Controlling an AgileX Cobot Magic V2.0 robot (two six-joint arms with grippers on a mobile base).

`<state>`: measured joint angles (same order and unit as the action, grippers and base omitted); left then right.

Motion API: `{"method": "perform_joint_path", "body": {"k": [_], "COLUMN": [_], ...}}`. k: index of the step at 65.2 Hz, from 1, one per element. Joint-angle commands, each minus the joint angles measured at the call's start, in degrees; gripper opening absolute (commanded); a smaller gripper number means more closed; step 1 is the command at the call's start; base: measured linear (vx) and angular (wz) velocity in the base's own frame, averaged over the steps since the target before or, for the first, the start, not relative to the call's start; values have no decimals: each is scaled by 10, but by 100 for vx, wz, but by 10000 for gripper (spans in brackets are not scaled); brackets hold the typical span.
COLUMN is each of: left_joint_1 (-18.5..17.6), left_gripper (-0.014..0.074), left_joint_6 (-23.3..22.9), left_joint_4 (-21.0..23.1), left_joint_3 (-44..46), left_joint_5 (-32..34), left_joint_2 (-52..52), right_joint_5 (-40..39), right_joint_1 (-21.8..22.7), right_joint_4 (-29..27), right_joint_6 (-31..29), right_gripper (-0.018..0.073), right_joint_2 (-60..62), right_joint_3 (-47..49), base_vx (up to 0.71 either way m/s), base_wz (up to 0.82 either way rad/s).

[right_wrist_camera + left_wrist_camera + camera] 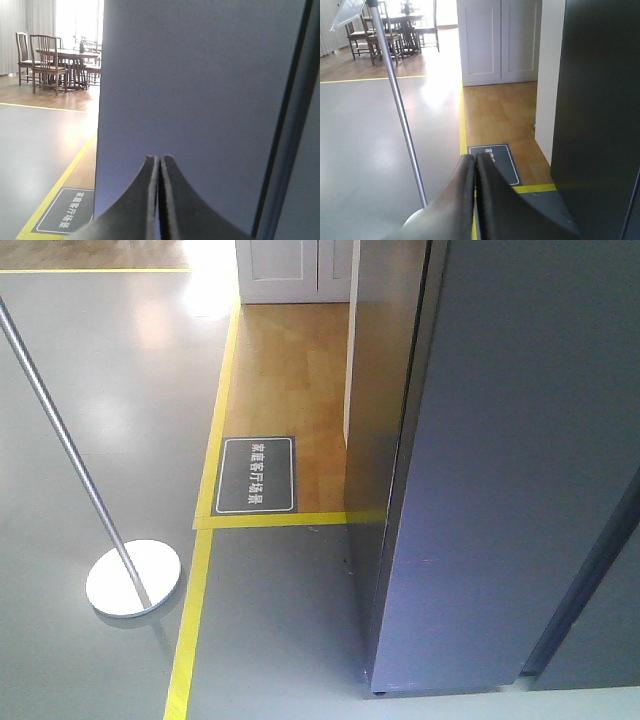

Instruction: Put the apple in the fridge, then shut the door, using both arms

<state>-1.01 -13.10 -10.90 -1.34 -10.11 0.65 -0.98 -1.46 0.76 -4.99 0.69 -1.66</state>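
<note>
The fridge (385,420) stands at the right of the front view, dark grey, its narrow side panel reflecting the wood floor. Its wide flat face (510,470) looks like the door, lying flush with no white interior showing. The apple is out of view in all three views. My left gripper (474,158) is shut and empty, pointing at the floor left of the fridge (600,100). My right gripper (160,159) is shut and empty too, facing the grey door face (200,80) at close range. A dark vertical seam (285,125) runs along that face's right edge.
A metal stanchion pole with a round base (133,580) stands on the grey floor at the left. Yellow floor tape (200,570) borders a wood strip with a dark sign mat (257,475). A white panelled room door (497,40) and dining chairs (45,60) are beyond.
</note>
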Motion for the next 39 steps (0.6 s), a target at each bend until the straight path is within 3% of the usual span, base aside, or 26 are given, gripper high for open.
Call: {"method": "perform_joint_path", "body": {"k": [1, 39], "left_joint_1": [0, 0], "left_gripper": [-6, -6], "left_joint_6": [-2, -2], "left_joint_4": [2, 2], "left_joint_3": [9, 9], "left_joint_5": [43, 43], "left_joint_2": [8, 8], "right_joint_5": [-43, -43], "right_joint_1": [4, 4], "right_joint_4": [5, 5], "right_joint_6": [2, 2], "right_gripper": [-3, -3], "right_joint_2": [7, 7], "right_joint_3": [2, 2], "base_vx": [0, 0], "base_wz": [0, 0]}}
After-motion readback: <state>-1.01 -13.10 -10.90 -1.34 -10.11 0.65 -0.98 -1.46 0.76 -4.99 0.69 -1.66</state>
